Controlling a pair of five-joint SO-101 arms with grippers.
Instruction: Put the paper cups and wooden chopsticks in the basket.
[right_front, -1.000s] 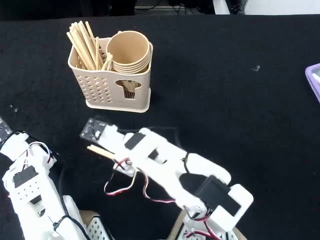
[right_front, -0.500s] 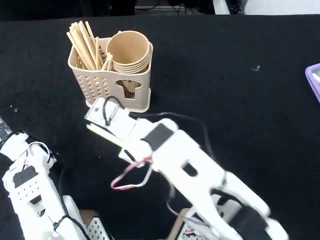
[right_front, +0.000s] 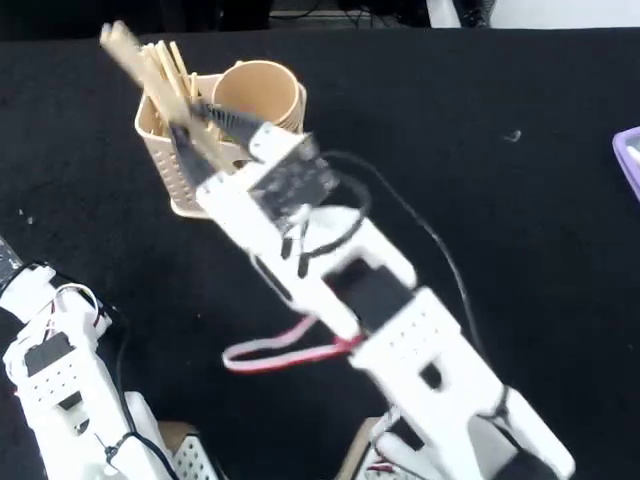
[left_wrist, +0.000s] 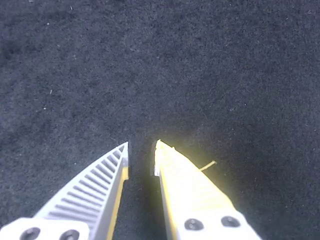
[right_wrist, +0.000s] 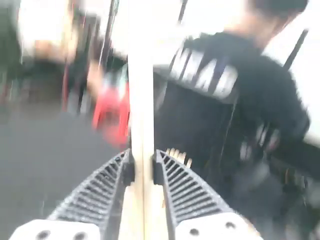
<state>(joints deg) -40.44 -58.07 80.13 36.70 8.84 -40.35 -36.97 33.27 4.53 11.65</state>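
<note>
My right gripper (right_front: 203, 135) is raised in front of the beige basket (right_front: 215, 180) and is shut on a wooden chopstick (right_front: 150, 75) that slants up over the basket's left side. In the right wrist view the wooden chopstick (right_wrist: 141, 105) runs straight between the fingers of the right gripper (right_wrist: 142, 162). Several chopsticks (right_front: 172, 70) stand in the basket's left part, and stacked paper cups (right_front: 257, 98) sit in its right part. My left gripper (left_wrist: 140, 150) hangs over bare black cloth, its fingers slightly apart with nothing between them. The left arm (right_front: 55, 370) rests at the table's lower left.
A purple tray's edge (right_front: 628, 160) shows at the table's right side. Black cloth (right_front: 480, 200) covers the table to the right of the basket. The right arm's red and white cables (right_front: 290, 350) hang loose below it.
The right arm has lifted the chopstick off the table and swung it up and back toward the basket, tilting it steeply. The left arm has stayed still.
</note>
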